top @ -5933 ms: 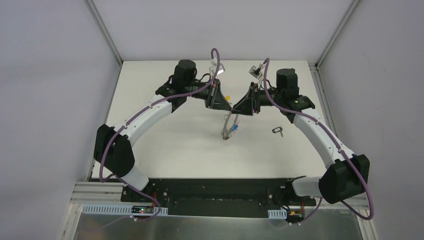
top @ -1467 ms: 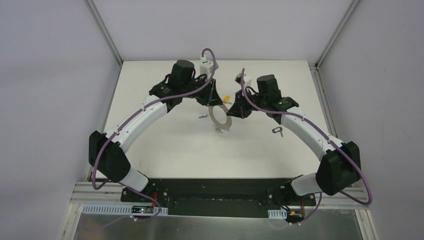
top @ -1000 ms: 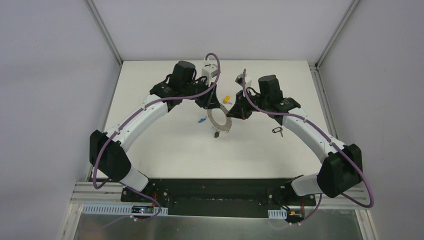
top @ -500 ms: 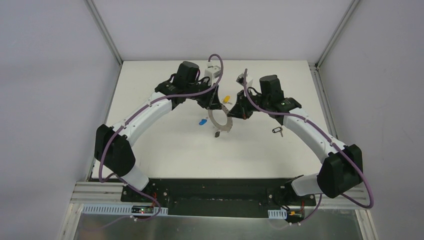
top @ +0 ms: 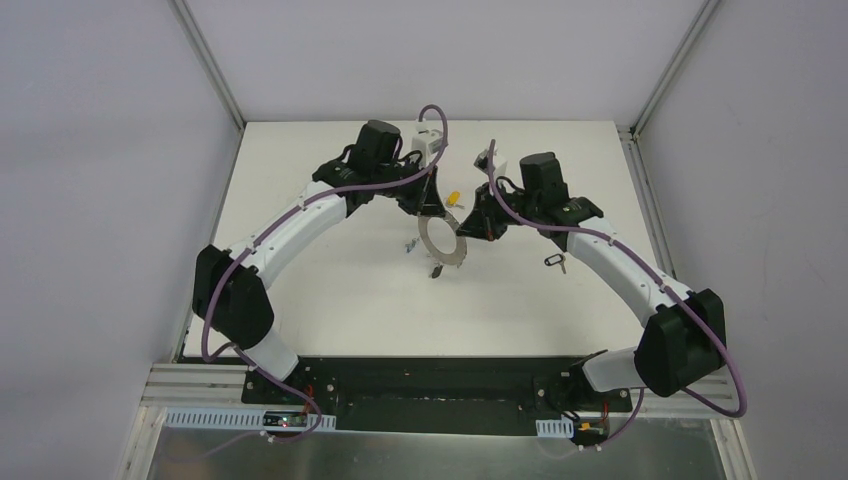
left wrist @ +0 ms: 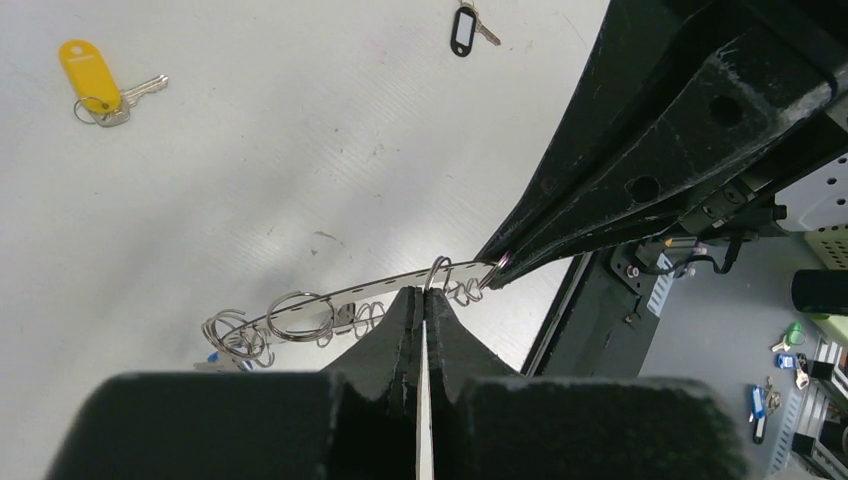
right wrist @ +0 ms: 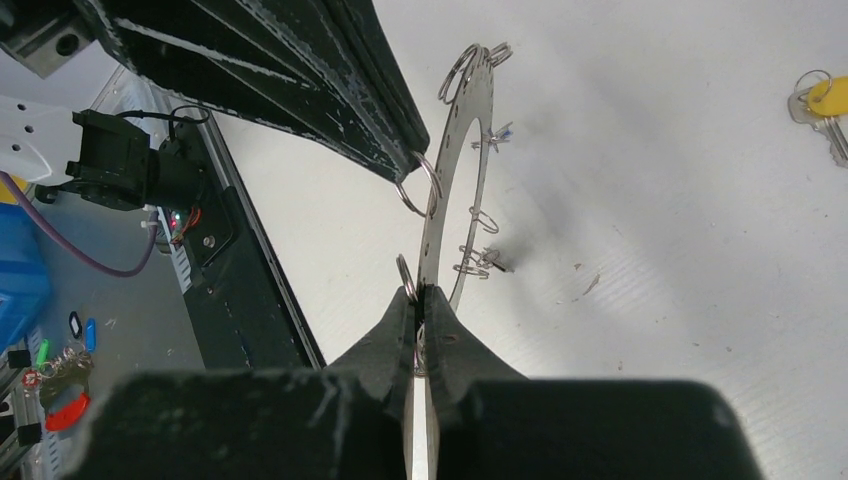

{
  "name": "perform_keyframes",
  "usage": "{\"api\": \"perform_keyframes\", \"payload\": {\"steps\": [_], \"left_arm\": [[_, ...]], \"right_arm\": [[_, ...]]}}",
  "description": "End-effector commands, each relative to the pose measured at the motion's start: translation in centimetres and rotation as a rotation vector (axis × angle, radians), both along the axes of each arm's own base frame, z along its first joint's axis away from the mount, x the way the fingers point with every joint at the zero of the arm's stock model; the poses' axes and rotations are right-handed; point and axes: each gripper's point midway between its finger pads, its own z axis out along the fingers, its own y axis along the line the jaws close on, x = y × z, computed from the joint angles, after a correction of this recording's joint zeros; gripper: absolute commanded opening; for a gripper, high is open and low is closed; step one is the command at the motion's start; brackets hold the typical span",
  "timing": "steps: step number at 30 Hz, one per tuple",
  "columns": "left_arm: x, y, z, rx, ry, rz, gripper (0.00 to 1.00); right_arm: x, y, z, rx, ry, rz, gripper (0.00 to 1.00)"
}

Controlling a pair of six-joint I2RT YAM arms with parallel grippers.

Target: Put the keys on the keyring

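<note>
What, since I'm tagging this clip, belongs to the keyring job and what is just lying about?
Job: keyring, pinched by left gripper and right gripper; yellow key and black key, loose on the table.
Lying about: coloured tags beyond the table's edge.

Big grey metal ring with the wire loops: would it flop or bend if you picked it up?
Probably stiff: the flat grey metal keyring looks straight though the right gripper pinches it only at the rim and the left gripper only by a small wire loop. Being thin and smooth, it might swivel or slip. Its small wire loops likely wobble loosely.
</note>
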Motion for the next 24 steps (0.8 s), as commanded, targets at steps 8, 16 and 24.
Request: {"api": "perform_keyframes", "payload": {"steps": [8, 16, 24], "left_arm": [[0.5, -1.6, 3.2, -0.122, -0.052, -0.022, 0.0], [2.0, -2.1, 4.3, -0.234, -0.058, 0.093, 0.0], [2.0, -2.4, 4.5, -0.276, -0.049, 0.102, 0.0]], "right_arm": [[-0.4, 0.3, 2.8, 0.08, -0.071, 0.032, 0.0], [0.1, 1.0, 4.5, 0.183, 0.011, 0.003, 0.0], [0.3, 0.8, 5.3, 0.222, 0.04, -0.01, 0.19]]}}
